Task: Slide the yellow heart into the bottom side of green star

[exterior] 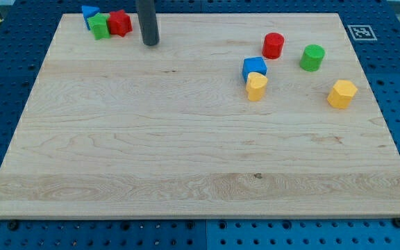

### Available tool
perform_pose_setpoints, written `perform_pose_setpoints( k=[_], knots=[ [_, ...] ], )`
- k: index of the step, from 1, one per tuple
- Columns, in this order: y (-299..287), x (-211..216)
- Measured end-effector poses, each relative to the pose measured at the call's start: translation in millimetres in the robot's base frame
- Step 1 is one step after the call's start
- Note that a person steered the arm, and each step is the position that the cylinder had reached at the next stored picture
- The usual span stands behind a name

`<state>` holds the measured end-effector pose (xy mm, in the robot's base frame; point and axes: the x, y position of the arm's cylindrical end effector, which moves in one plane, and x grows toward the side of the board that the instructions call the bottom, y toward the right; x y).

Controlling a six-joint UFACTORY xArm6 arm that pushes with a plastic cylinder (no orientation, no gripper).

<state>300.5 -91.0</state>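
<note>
View's top left: blue triangle (89, 12), green star (100, 26) and red block (120, 23) clustered, touching. My tip (151, 43) – a bare rod, no jaws – rests just right of them. Yellow heart (256, 87) lies well right, against the blue cube (254, 67). Further right – red cylinder (273, 45), green cylinder (312, 57), yellow hexagon (342, 94).

board (186, 153) is showing pale wood, visible grain, smooth matt finish; rod (147, 21) is looking dark grey, smooth, slight sheen, material unclear; yellow heart (256, 86) and green star (100, 26) are reading as smooth, plastic-looking solid colour; surrounding blue base (5, 90) is looking like perforated sheet, matt
</note>
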Motion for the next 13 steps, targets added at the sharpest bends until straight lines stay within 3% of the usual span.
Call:
perform_pose_setpoints(
  k=[1, 2, 3, 4, 13],
  knots=[
    [6.7, 66.1],
    [60.0, 149.2],
    [169.6, 184.8],
    [241.9, 163.6],
    [51.3, -10.8]
  ],
)
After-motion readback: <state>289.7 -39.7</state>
